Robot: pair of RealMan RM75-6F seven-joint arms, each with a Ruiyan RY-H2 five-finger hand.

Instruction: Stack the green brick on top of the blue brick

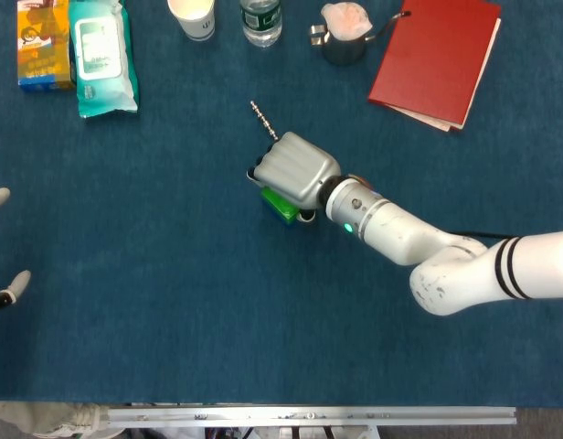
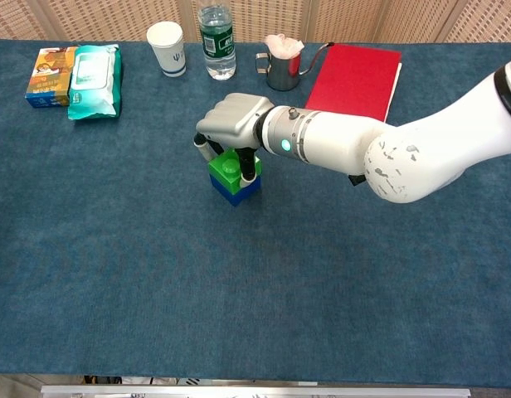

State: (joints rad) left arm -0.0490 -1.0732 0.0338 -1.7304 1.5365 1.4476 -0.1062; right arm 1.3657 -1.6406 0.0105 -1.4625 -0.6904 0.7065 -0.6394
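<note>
Nearest to me, along the table's front edge, runs a metal rail (image 1: 309,416), only partly in frame; at the head view's left border just the pale fingertips of the left hand (image 1: 9,288) poke in, the rest cut off, so whether it holds anything I cannot tell; the chest view doesn't show it at all.

At the middle of the blue table cloth (image 2: 239,307) the right hand (image 2: 232,124) sits knuckles-up over the green brick (image 2: 230,165); its fingers (image 2: 249,168) curl down on both sides of the brick and grip it; from overhead the hand's back hides most of the brick, leaving a green sliver at about seven o'clock of the palm. From the chest view the green brick rests on the blue brick (image 2: 236,192), of which only the lower part shows; overhead it is hidden entirely.

Just off the hand at eleven o'clock lies a small twisted metal piece (image 1: 263,121), too small to name.

Along the far edge, around twelve o'clock: a paper cup (image 2: 166,47), a water bottle (image 2: 216,41) cut off at the top, a metal pitcher (image 2: 282,68) with something pale stuffed in; at one o'clock a red book (image 2: 355,81); at ten o'clock a wipes pack (image 2: 94,80) beside an orange box (image 2: 48,76).
</note>
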